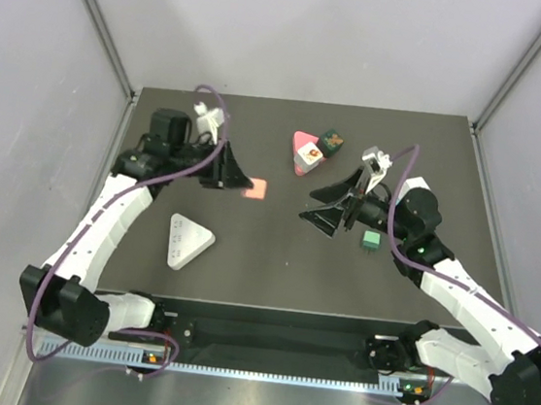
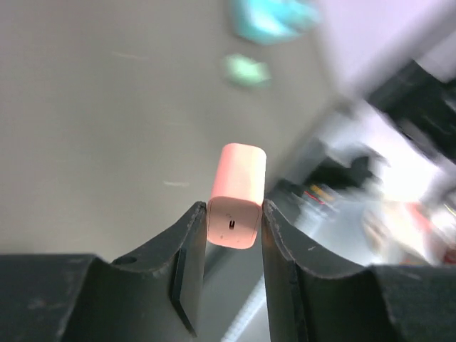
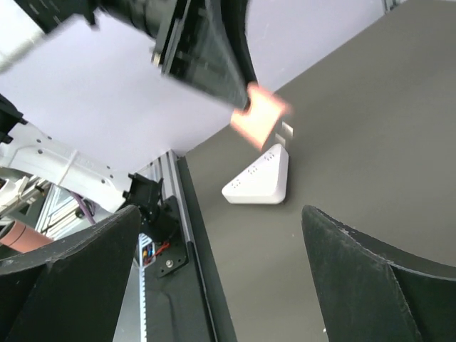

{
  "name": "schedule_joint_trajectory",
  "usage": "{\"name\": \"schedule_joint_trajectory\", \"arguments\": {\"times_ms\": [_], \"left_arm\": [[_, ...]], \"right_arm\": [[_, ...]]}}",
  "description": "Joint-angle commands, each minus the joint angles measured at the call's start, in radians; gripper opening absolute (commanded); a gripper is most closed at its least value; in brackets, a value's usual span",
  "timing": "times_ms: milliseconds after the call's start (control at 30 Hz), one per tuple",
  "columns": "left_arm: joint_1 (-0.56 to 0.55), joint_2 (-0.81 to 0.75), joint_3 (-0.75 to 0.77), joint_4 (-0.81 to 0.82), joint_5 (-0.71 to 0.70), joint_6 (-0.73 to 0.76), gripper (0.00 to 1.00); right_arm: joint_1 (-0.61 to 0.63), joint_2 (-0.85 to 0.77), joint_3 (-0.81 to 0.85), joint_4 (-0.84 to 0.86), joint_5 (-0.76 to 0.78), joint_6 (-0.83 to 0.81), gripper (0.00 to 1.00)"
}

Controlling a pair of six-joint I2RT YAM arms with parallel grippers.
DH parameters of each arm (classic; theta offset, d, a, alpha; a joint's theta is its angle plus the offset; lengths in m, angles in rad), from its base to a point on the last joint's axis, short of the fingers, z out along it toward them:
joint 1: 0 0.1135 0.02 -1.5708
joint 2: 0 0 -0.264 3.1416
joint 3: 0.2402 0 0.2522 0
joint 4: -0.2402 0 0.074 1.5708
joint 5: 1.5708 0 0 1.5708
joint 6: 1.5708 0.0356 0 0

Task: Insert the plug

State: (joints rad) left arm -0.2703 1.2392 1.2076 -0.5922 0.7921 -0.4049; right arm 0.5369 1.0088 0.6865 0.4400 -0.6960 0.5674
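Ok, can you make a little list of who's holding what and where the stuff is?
left jaws: shut on the pink plug
right jaws: wide open, holding nothing
white triangle socket block: flat on the table, nothing plugged in
plug job: not done yet
also on table: pink-and-white triangle block, small green cube

Smooth pink plastic plug (image 2: 237,171), matt scuffed black left hand (image 2: 233,205), matt dark tabletop (image 1: 272,271), smooth white plastic socket block (image 1: 188,240)
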Motion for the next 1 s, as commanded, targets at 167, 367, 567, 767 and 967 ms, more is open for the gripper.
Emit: {"name": "schedule_joint_trajectory", "arguments": {"times_ms": [167,367,567,767,967], "left_arm": [[0.063,0.074,0.202,-0.554,-0.863,0.313,0.00],[0.103,0.094,0.115,-0.543,-0.889,0.209,0.00],[0.140,0.163,0.053,-0.531,-0.893,0.215,0.00],[0.207,0.238,0.050,-0.531,-0.869,0.229,0.00],[0.215,0.289,0.009,-0.485,-0.797,0.227,0.00]], "right_arm": [[-0.012,-0.088,-0.048,-0.032,0.003,-0.043,0.94],[-0.014,-0.076,-0.036,-0.069,-0.045,-0.083,0.95],[-0.012,-0.052,-0.021,-0.090,-0.115,-0.124,0.98],[-0.015,-0.065,-0.024,-0.124,-0.112,-0.152,1.00],[-0.014,-0.075,-0.036,-0.136,-0.100,-0.166,1.00]]}}
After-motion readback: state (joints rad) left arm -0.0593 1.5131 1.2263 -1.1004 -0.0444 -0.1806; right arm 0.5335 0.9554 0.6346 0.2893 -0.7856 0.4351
